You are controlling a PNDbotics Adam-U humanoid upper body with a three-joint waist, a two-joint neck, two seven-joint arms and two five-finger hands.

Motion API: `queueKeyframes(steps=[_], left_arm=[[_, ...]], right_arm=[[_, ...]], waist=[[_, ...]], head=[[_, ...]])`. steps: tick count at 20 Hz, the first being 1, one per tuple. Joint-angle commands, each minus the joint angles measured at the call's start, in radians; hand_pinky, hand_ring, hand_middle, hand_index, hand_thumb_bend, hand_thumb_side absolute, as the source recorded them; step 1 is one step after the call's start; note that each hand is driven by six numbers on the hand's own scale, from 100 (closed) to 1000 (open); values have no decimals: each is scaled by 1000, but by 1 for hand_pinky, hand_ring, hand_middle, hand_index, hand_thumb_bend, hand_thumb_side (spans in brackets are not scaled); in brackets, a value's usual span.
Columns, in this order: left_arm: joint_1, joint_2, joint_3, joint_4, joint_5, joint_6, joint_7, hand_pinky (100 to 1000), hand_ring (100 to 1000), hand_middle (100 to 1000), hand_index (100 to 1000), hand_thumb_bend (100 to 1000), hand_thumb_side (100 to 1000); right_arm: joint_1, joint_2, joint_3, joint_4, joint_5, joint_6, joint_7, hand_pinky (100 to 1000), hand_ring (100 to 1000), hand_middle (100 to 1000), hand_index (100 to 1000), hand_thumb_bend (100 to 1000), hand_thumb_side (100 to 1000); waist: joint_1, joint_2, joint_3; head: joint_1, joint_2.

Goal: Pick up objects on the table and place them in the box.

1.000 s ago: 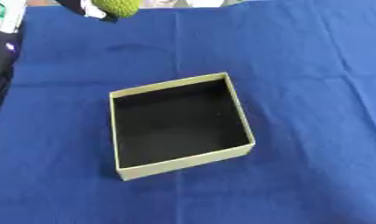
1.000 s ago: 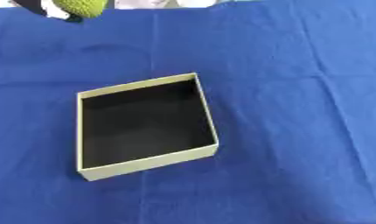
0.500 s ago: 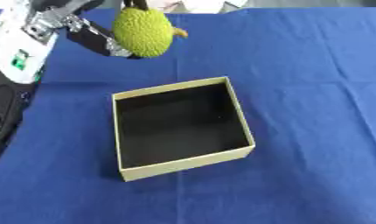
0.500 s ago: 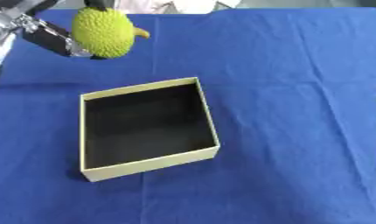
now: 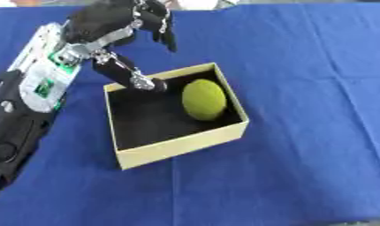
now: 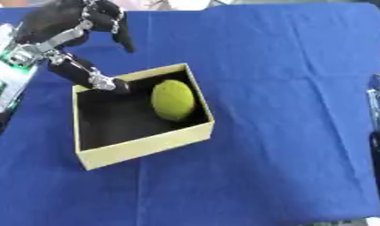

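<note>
A yellow-green fruit (image 5: 203, 99) with a finely bumpy skin lies in a pale tan box (image 5: 181, 146) with a black inside, on a deep blue tabletop (image 5: 301, 66), beside the black and silver left robot hand (image 5: 115, 26).

Light fell bright and even; the blue cloth-covered surface (image 5: 301, 66) showed no glare, and everything looked soft, slightly blurred.
</note>
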Motion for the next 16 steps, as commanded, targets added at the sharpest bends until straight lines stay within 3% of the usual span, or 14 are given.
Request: queueKeyframes(steps=[1,7,16], left_arm=[[0,-6,-1,-40,30,18,-44,456,404,420,564,654,100],[48,-16,1,-83,51,64,-121,464,398,414,562,592,100],[56,-13,11,-115,77,86,-151,461,397,413,560,618,100]], right_arm=[[-4,-25,-10,-16,7,0,-7,738,668,476,659,100,559],[-2,-24,-9,-16,10,2,-8,738,668,477,658,100,561],[-1,-23,-8,-16,11,2,-9,737,668,477,657,100,554]], waist=[[1,-21,2],[0,-18,6],[-5,-19,9]], head=[[-11,13],[-17,19],[-16,16]])
